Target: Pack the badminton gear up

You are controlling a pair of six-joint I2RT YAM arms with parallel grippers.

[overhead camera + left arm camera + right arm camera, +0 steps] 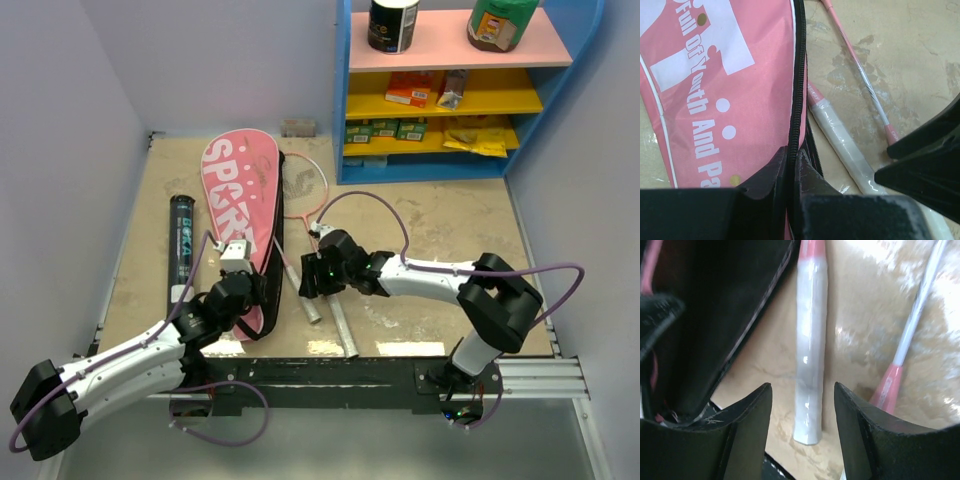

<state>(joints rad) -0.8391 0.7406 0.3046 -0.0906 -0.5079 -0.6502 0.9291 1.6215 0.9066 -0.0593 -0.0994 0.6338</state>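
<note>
The pink bag [238, 195] lettered "SPORT" lies on the table left of centre. My left gripper [236, 266] is shut on its black zipper edge [796, 100], near the narrow end. One racket's head [302, 184] shows beside the bag, and another's white-wrapped handle [311, 303] lies by the bag's opening. My right gripper [310, 276] stands open over that handle [809, 365], a finger on each side, not touching it. The first racket's pink-white shaft [912, 332] and handle [343, 330] lie just to the right. The black shuttle tube [181, 250] lies left of the bag. No shuttlecock is in view.
A blue shelf unit [341, 90] with jars and boxes stands at the back right. Lilac walls close in both sides. A metal rail [530, 375] runs along the near edge by the arm bases.
</note>
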